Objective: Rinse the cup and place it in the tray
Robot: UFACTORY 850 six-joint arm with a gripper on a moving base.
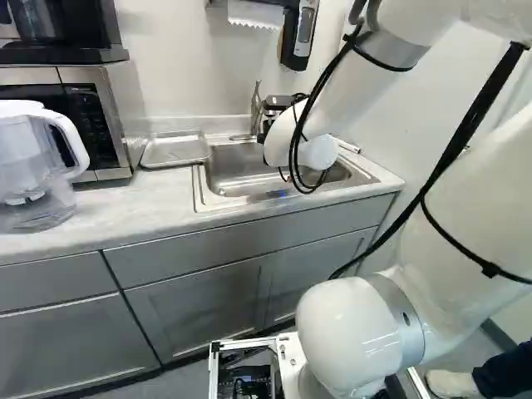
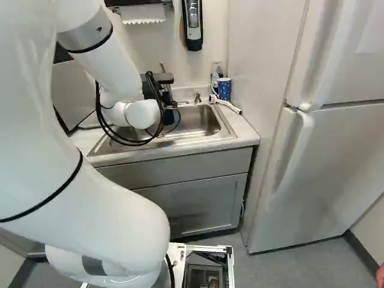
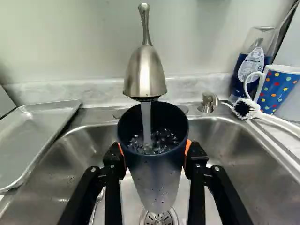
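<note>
One end effector (image 2: 166, 96) clamps one cup (image 3: 154, 176) under one running faucet (image 3: 144, 72), above one sink (image 3: 229, 145); one tray (image 3: 33, 133) lies beside the sink's edge.

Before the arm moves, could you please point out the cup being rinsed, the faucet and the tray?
Cup (image 3: 156, 171): wrist view, outer wall below the rim.
Faucet (image 3: 145, 75): wrist view, metal spout head.
Tray (image 3: 30, 138): wrist view, flat inner surface.
</note>
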